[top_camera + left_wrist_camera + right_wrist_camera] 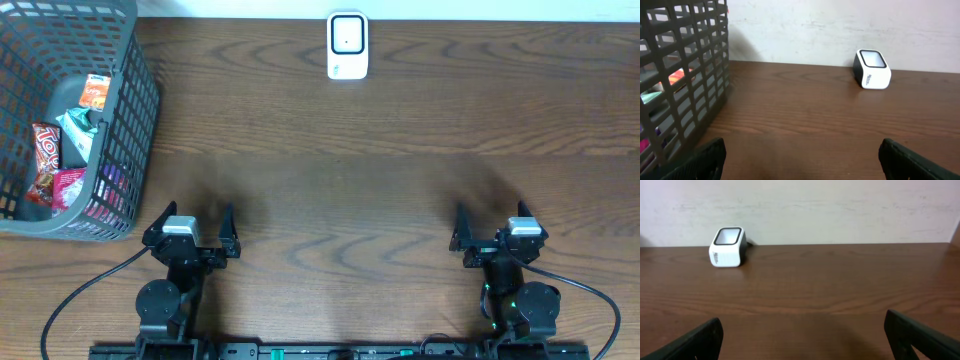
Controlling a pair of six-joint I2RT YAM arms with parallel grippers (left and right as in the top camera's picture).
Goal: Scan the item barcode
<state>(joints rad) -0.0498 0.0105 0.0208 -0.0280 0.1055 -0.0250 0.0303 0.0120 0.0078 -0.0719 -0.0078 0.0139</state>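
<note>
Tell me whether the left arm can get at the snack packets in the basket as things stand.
Probably yes, but only from above. The mesh wall of the basket stands between the left arm's open fingers and the snack packets; the top is open and nothing covers them.

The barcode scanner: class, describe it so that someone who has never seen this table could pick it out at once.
On the brown wooden table, look along the far edge by the pale wall. Near the middle of that edge stands the barcode scanner, a small white block with a dark-rimmed window. Its only neighbour, the grey mesh basket at the left, is far bigger and openwork.
</note>
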